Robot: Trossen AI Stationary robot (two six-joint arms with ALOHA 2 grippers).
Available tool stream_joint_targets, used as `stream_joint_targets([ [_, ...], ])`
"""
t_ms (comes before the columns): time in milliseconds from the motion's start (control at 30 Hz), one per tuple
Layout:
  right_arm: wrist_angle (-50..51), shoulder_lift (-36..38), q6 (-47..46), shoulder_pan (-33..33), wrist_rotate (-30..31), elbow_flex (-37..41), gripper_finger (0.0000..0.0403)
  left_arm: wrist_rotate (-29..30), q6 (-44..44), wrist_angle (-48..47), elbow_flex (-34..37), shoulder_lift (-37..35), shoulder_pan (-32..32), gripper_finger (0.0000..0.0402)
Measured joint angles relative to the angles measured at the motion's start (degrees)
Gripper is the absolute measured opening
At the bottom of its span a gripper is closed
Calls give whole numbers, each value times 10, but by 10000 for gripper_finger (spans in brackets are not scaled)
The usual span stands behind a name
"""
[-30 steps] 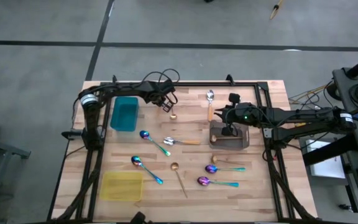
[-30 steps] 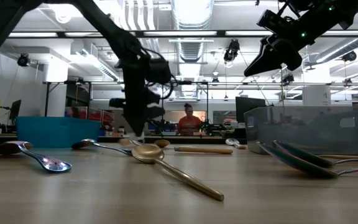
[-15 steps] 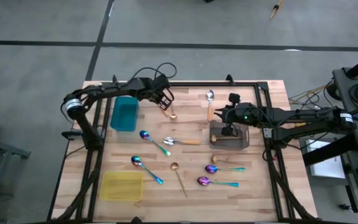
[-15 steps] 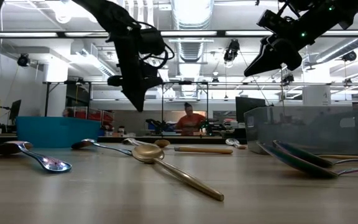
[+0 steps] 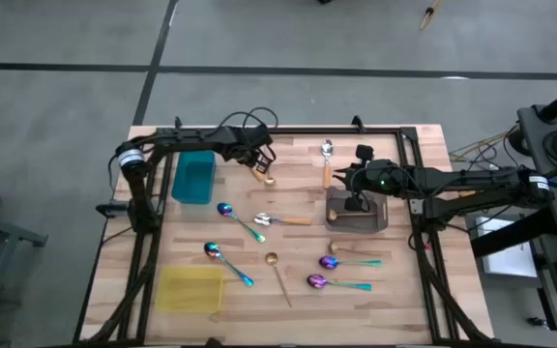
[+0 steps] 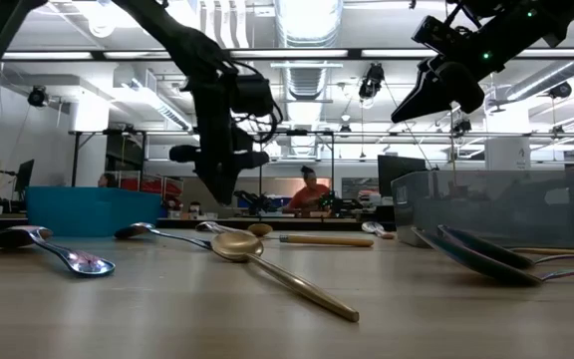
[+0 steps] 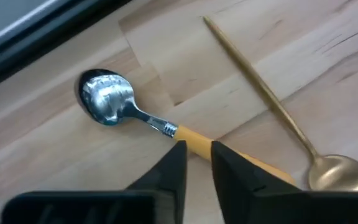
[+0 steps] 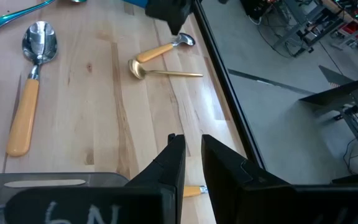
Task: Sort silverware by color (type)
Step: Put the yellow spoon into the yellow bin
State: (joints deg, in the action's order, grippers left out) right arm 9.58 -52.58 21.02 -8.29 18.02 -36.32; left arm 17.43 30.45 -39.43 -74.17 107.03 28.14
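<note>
- High view: left hand [image 5: 259, 166] at the far side of the surface [image 5: 404, 300], next to the teal tray [image 5: 193, 177]; right hand [image 5: 356, 201] parked over the grey tray [image 5: 380, 220].
- Left wrist view: fingers [image 7: 173, 171] a narrow gap apart, nothing gripped, lined up above the handle of an orange spoon [image 7: 107, 102]; gold spoon [image 7: 272, 106] just beside it, bowl close to that handle.
- Low view: left hand [image 6: 222, 165] hanging clear of the surface, no contact with any spoon.
- Right wrist view: right hand [image 8: 188, 158] also narrow, empty.
- Rest of the spoons loose mid-surface: blue-purple ones [image 5: 240, 222] [image 5: 228, 263] [image 5: 351, 261] [image 5: 338, 283], another gold [image 5: 278, 275], orange-handled [image 5: 326, 164] [image 5: 283, 220]. Yellow tray [image 5: 191, 290] on the near left.
- Risk: too narrow a gap for the handle, so fingertips likely to land on top of it and push or roll the spoon instead of straddling it.
- Risk: gold spoon so close, could get nudged or pinched along with the orange one, wrong type in one tray.
- Risk: thin flat handle lying on wood, easy to slip out of a shallow pinch, spoon tilting bowl-down on the lift.
- Risk: grip far from the bowl end, so swing and drop before reaching a tray.
</note>
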Motion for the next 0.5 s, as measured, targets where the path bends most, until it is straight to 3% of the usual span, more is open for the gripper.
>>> stream_joint_targets([
  [267, 5, 0, 0, 0, 0, 0, 43, 39, 7, 8, 0, 44, 0, 159],
  [500, 6, 0, 0, 0, 0, 0, 43, 46, 8, 39, 0, 77, 2, 187],
])
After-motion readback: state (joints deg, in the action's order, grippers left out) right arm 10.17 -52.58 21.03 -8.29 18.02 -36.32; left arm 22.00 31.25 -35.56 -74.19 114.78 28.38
